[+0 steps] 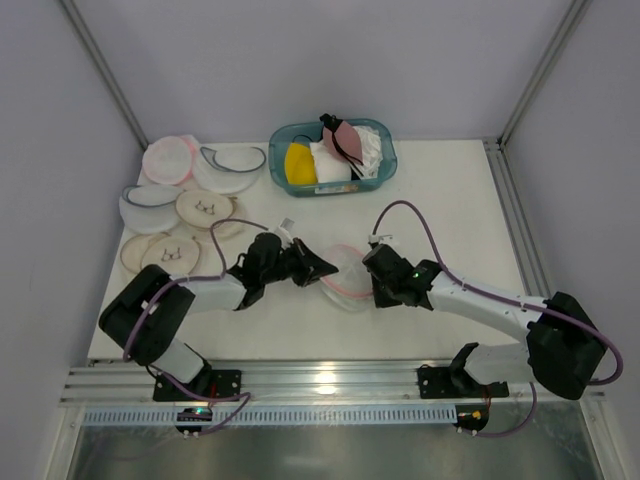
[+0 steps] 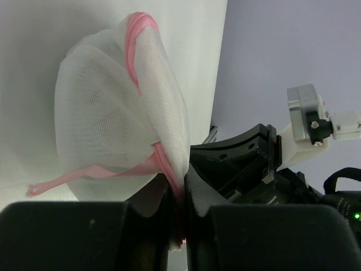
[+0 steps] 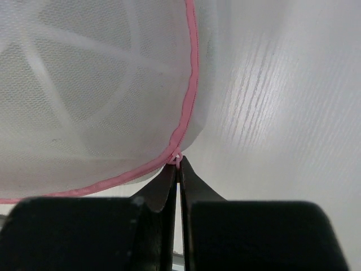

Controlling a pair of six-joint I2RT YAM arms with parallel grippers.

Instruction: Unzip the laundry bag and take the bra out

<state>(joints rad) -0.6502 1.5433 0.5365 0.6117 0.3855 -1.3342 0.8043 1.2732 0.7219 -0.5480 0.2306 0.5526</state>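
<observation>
The laundry bag (image 1: 347, 277), a round translucent white mesh pouch with a pink zipper rim, lies between my two grippers at the table's middle. My left gripper (image 1: 322, 268) is shut on the bag's left edge; in the left wrist view its jaws pinch the pink rim and mesh (image 2: 169, 169). My right gripper (image 1: 372, 272) is shut on the small pink zipper pull (image 3: 178, 161) at the bag's right edge. The bag (image 3: 96, 96) fills the upper left of the right wrist view. The bra does not show clearly; only pale shapes lie behind the mesh.
A teal basket (image 1: 383, 160) at the back holds a yellow bra (image 1: 298, 163), white items and a mauve bra with black straps (image 1: 345, 138). Back left lie a pinker round pouch (image 1: 168, 158), navy-trimmed white pouches (image 1: 228, 166) and several beige pads (image 1: 170, 251).
</observation>
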